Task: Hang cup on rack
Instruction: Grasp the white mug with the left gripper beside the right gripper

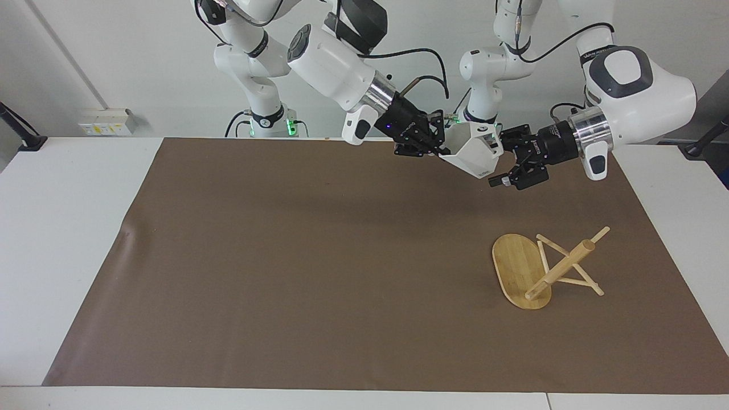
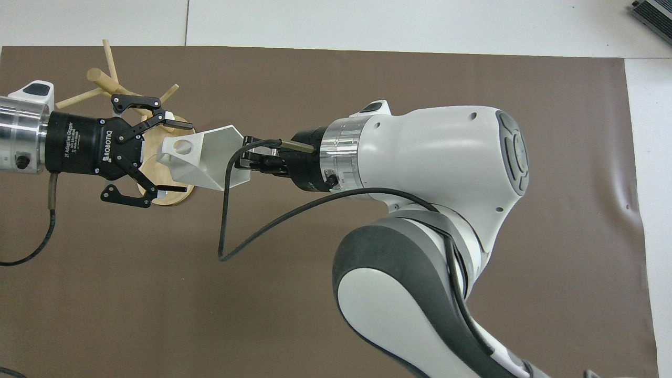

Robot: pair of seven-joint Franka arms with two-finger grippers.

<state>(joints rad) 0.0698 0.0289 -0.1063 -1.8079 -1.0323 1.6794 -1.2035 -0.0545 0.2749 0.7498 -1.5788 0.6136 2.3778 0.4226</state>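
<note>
The white faceted cup (image 1: 474, 152) is held in the air on its side, over the mat. My right gripper (image 1: 437, 149) is shut on its rim end. The blocky handle with the round hole (image 2: 182, 147) points toward my left gripper (image 1: 502, 165), which is open, with one finger on each side of the handle end. In the overhead view the cup (image 2: 207, 157), right gripper (image 2: 247, 158) and left gripper (image 2: 181, 157) line up in a row. The bamboo rack (image 1: 561, 269) lies tipped over on the mat, farther from the robots, at the left arm's end.
A brown mat (image 1: 285, 256) covers most of the white table (image 1: 68, 228). The rack's oval base (image 1: 515, 265) and pegs (image 2: 110, 58) lie below the left gripper in the overhead view. The right arm's cable (image 2: 226, 231) hangs in a loop under its wrist.
</note>
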